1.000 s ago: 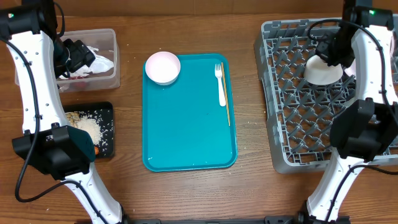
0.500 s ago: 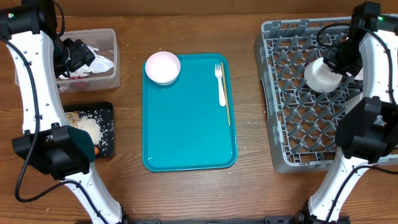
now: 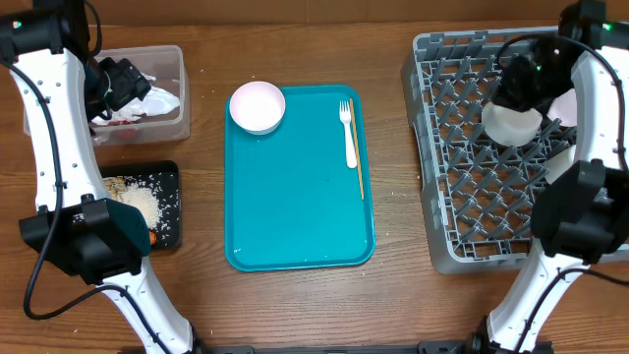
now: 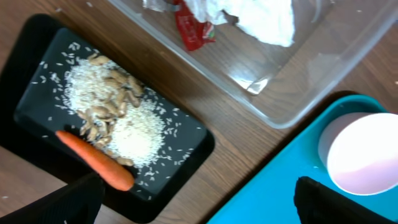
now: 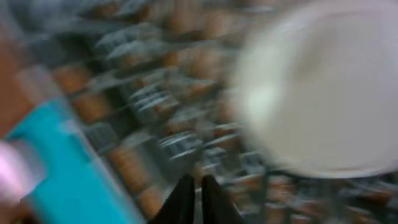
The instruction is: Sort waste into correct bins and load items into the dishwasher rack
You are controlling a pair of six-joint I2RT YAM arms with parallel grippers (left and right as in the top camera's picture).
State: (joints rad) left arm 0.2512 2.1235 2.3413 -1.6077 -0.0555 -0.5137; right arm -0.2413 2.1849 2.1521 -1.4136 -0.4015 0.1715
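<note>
My left gripper (image 3: 123, 84) hangs open and empty over the clear tub (image 3: 167, 126), which holds white napkins (image 3: 162, 98) and a red wrapper (image 4: 193, 28). Its fingers (image 4: 199, 208) frame the black tray (image 4: 193, 144), which holds rice (image 4: 134, 134), beige scraps and the carrot (image 4: 93, 160). My right gripper (image 3: 521, 81) is above a white bowl (image 3: 511, 125) resting in the grey rack (image 3: 442, 147). In the blurred right wrist view its fingers (image 5: 196, 199) are together with nothing between them, and the bowl (image 5: 323, 87) lies beyond them. A second bowl (image 3: 257, 106), the fork (image 3: 349, 138) and the stick (image 3: 359, 167) lie on the teal tray (image 3: 295, 216).
White dishes (image 3: 562, 106) show at the rack's right side, partly hidden behind my right arm. The black tray (image 3: 169, 211) sits in front of the clear tub at the table's left. The teal tray lies between the bins and the rack.
The white bowl under my right gripper tilted and has settled slightly nearer in the rack. The right wrist shifted a little. The left arm has not moved.
</note>
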